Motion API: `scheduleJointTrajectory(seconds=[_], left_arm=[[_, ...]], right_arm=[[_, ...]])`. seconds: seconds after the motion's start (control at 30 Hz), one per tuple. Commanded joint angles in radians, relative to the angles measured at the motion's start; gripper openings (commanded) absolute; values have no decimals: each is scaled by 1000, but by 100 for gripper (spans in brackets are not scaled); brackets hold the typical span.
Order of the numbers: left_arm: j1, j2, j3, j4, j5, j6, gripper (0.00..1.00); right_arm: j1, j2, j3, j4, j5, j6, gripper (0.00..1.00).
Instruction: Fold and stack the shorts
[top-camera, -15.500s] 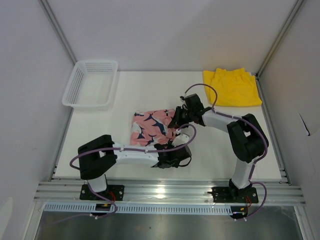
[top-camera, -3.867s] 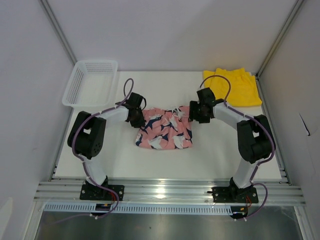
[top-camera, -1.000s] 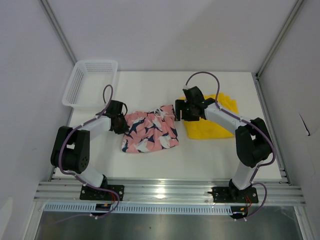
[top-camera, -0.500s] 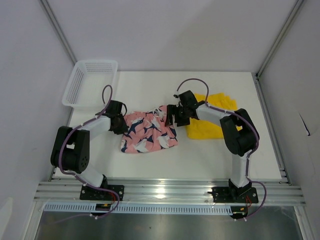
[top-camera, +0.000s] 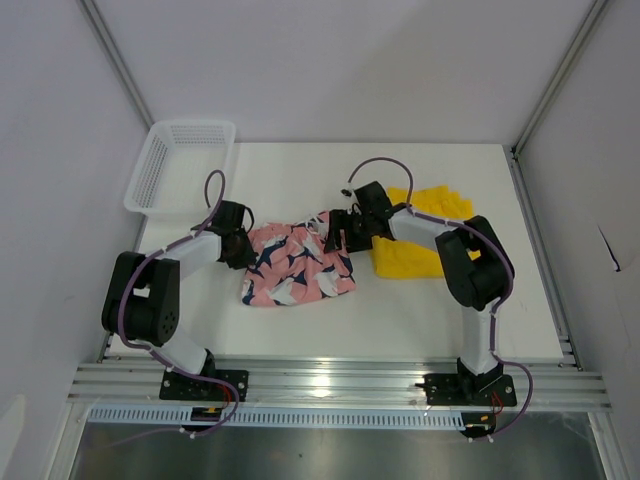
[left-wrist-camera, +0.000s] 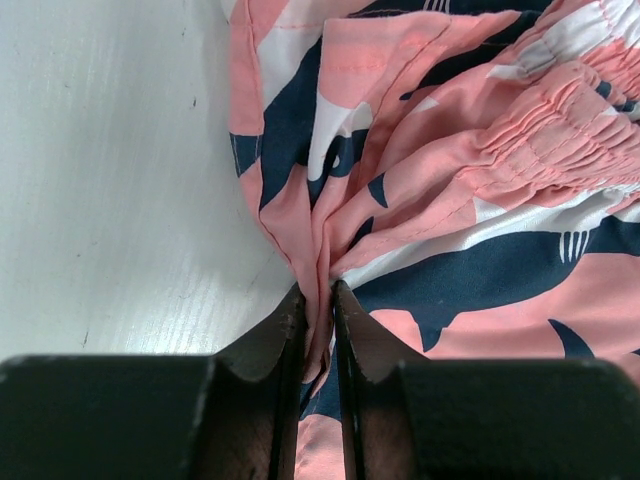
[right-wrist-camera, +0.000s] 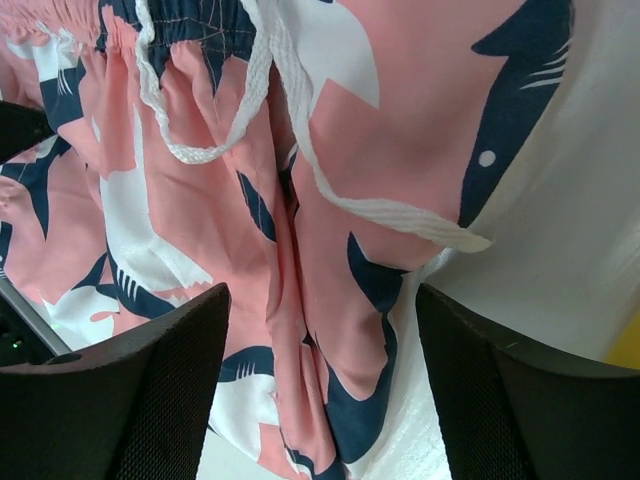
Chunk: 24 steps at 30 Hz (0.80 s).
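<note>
The pink shorts (top-camera: 298, 265) with the navy-and-white print lie rumpled in the middle of the table. My left gripper (top-camera: 243, 250) is shut on a fold of their left edge (left-wrist-camera: 318, 300). My right gripper (top-camera: 338, 232) stands open over their right edge, the pink cloth (right-wrist-camera: 330, 330) lying between its wide-apart fingers (right-wrist-camera: 150, 400), with a white drawstring (right-wrist-camera: 300, 150) across it. The yellow shorts (top-camera: 425, 240) lie crumpled to the right, partly under the right arm.
A white mesh basket (top-camera: 183, 168) stands at the back left corner. Metal frame posts run along the table's left and right sides.
The right gripper has let go of the yellow shorts and moved left onto the pink pair's right edge. The left gripper has kept its hold.
</note>
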Motion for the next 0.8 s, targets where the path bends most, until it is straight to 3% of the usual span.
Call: scheduleJointTrajectory(seconds=[0.0,0.4,0.43,0.53,0.63,0.77], left_arm=[[7,8,18,9,0,18,20],[5,19,18,18,-4,20,19],[4,19,20,17,-4,21,18],[-8,9,24,17,-17,18,16],[-30,5,36,6,-45,11,15],[-68,8,63,-29,-106,0,10]], right_arm=[[22,40,35,-27,38,-22,76],[65,93,145,-121,222,-22,35],[71,89,148,-125,233,-22,24],[91,57,145,-116,294,-22,8],[116,20,131,-125,378,-27,0],[151,-22,151,-173,499,-39,0]])
